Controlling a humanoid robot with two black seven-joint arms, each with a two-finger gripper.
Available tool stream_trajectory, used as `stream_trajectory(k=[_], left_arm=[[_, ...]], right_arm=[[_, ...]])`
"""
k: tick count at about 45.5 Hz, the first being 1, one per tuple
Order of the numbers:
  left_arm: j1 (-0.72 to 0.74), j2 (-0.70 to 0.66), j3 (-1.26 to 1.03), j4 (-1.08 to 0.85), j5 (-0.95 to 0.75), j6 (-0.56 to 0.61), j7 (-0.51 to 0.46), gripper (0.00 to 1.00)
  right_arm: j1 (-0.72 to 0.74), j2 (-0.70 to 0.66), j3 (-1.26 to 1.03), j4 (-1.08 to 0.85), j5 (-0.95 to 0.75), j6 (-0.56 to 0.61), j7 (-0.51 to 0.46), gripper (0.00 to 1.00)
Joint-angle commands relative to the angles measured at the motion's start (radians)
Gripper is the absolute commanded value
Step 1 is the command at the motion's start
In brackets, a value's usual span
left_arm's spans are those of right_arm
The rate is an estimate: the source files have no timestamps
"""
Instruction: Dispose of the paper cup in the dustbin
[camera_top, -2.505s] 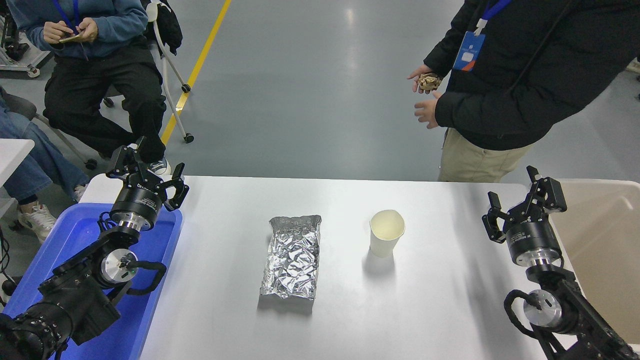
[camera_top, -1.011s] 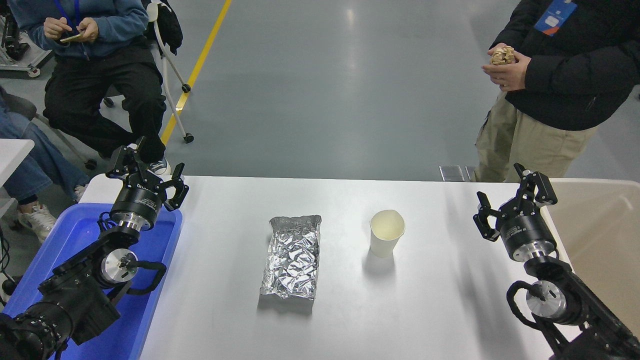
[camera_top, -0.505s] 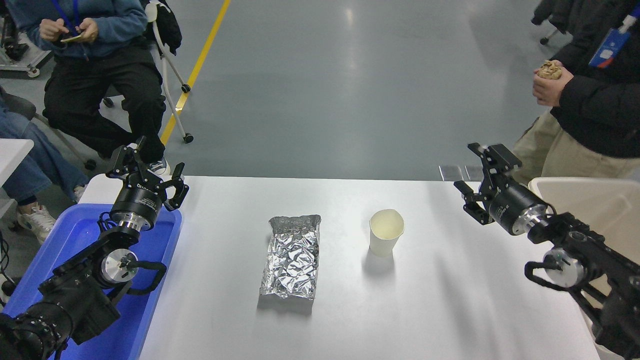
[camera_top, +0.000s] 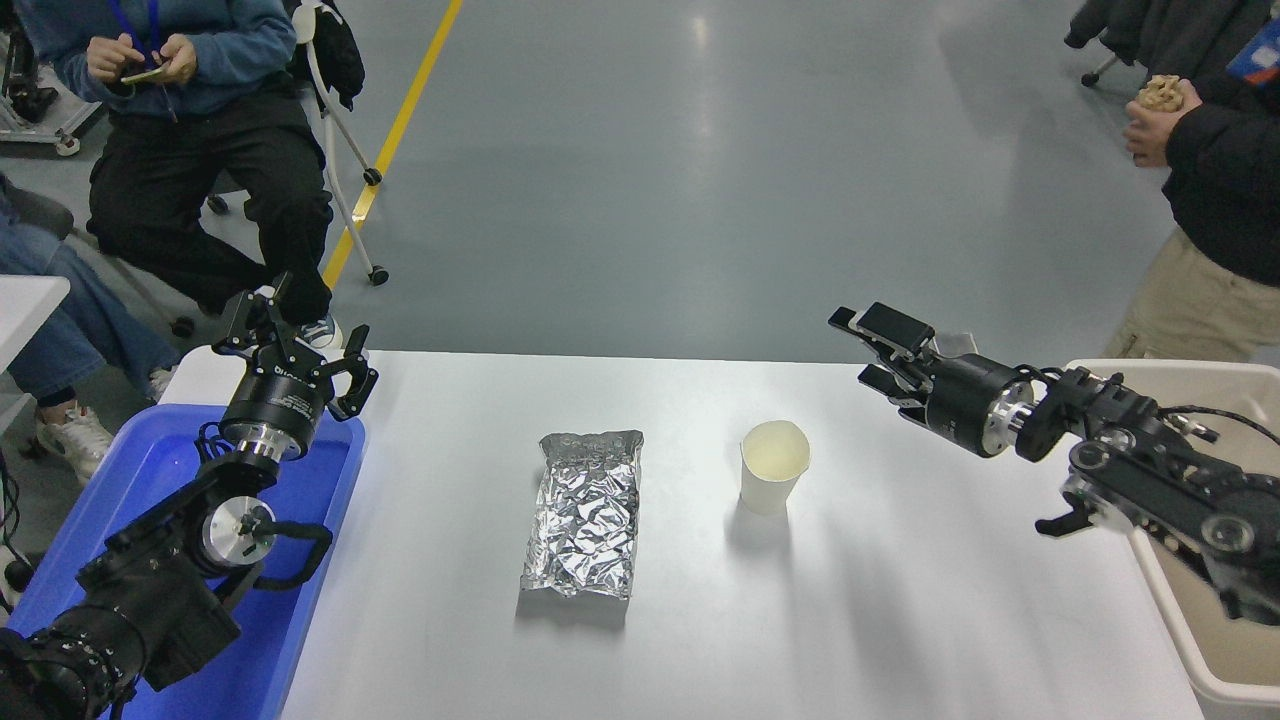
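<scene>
The paper cup stands upright, rim up, on the white table, right of centre. The beige dustbin stands at the table's right end, partly behind my right arm. My right gripper is open and empty, held sideways above the table, pointing left, up and to the right of the cup and apart from it. My left gripper is open and empty, parked at the lower left above the blue tray.
A crinkled silver foil bag lies left of the cup. A blue tray sits under the left arm. A person stands at the far right holding a crumpled brown wad; another person sits at the far left.
My right arm has swung from beside the dustbin and leftward, turning its gripper sideways toward the cup. The standing person has stepped away to the right. Cup, bag and left arm have not moved.
</scene>
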Motion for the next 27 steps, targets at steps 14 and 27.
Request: stream_trajectory(k=[14,27], left_arm=[[-0.001,0.000,0.000,0.000,0.000,0.000,0.000,1.00],[0.001,0.000,0.000,0.000,0.000,0.000,0.000,1.00]], right_arm=[[0.341,0.146,-0.491,-0.123,-0.113,-0.002,-0.001,0.99],[0.318,0.238,-0.529,-0.227,-0.144,-0.029,0.001,0.99]])
